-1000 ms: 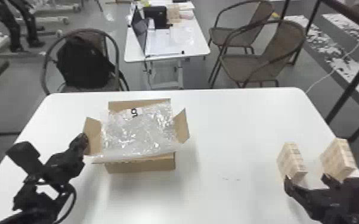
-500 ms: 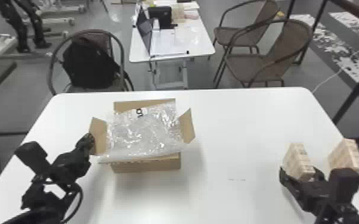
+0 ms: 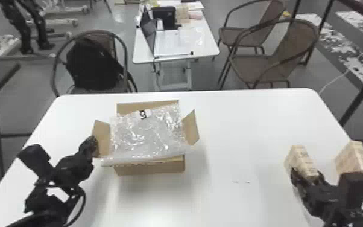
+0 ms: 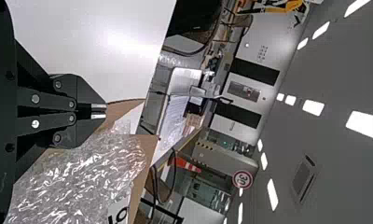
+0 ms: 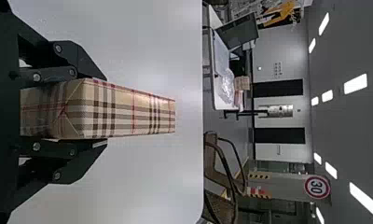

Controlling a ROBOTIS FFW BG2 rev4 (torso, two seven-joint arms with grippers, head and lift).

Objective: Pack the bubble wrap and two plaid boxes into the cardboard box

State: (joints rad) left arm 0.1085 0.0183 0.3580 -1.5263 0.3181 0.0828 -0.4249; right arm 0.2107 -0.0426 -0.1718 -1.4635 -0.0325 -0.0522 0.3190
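Right gripper (image 3: 307,176) clamped on a plaid box (image 3: 300,158); left gripper (image 3: 94,142) at the flap (image 3: 102,139) of the cardboard box (image 3: 150,169).
Clear, crinkled bubble wrap (image 3: 147,135) lies over the open brown cardboard box, beside the left gripper, whose fingers are pressed nearly together; whether the flap's edge is between them, I cannot tell. The held block is oblong, its smooth paper folded at the end; the second plaid box (image 3: 352,158) stands on the desk (image 3: 235,126), just right of the right gripper. A second ago the right gripper was on the near side of its box; now its fingers flank it. The right wrist view brings out red and dark lines on tan, which blur in the head view.
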